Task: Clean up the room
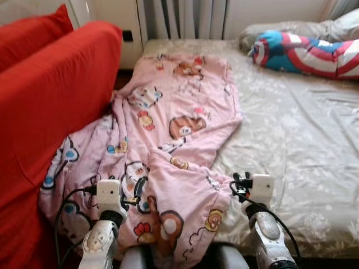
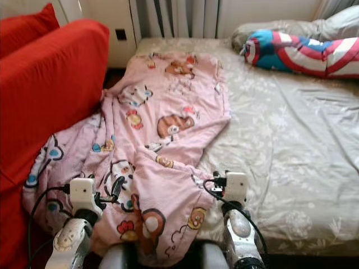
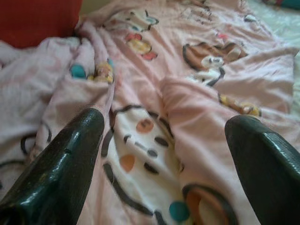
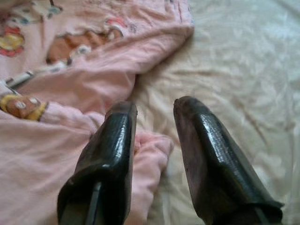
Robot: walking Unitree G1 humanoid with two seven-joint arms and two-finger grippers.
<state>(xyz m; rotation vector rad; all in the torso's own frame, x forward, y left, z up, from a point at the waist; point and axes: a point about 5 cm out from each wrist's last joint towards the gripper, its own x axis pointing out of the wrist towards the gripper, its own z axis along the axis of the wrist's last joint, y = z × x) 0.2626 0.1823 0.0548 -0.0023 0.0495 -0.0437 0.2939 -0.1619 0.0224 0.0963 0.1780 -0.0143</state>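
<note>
Left eye view shows both silver arms reaching forward over the near edge of the bed (image 1: 303, 145). The left hand (image 3: 164, 154) is wide open above the pink fleece blanket with cartoon animal prints (image 1: 168, 129). The right hand (image 4: 154, 140) is slightly open at the blanket's folded right edge. The blanket lies along the bed's left side, touching the red fabric sofa (image 1: 50, 95). The beige sheet on the right is bare up to a red, white and blue striped pillow (image 1: 303, 53). No readable writing.

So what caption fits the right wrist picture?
Right gripper, fingers open, poised over the pink cartoon blanket's edge on the beige bedsheet.
</note>
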